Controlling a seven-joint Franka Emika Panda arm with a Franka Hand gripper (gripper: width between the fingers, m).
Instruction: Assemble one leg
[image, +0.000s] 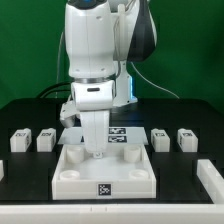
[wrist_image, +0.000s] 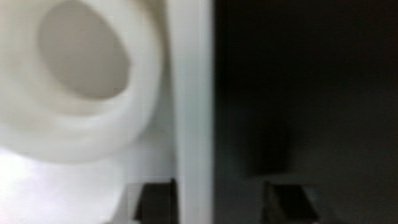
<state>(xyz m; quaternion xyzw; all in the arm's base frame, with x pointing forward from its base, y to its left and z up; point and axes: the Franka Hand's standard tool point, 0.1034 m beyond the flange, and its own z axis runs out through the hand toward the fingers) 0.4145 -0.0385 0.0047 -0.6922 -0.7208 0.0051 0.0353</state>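
The large white tray-like part with round corner sockets lies in the middle of the black table. My gripper is low over its rear edge, near the middle. In the wrist view the gripper is open and empty. One fingertip is over the white part and the other is over the black table, with the part's edge wall between them. A round socket fills the view close by. Several legs stand in a row: two on the exterior view's left and two on the right.
The marker board lies just behind the tray-like part. A white piece shows at the exterior view's left edge and a larger one at the right edge. Cables hang behind the arm.
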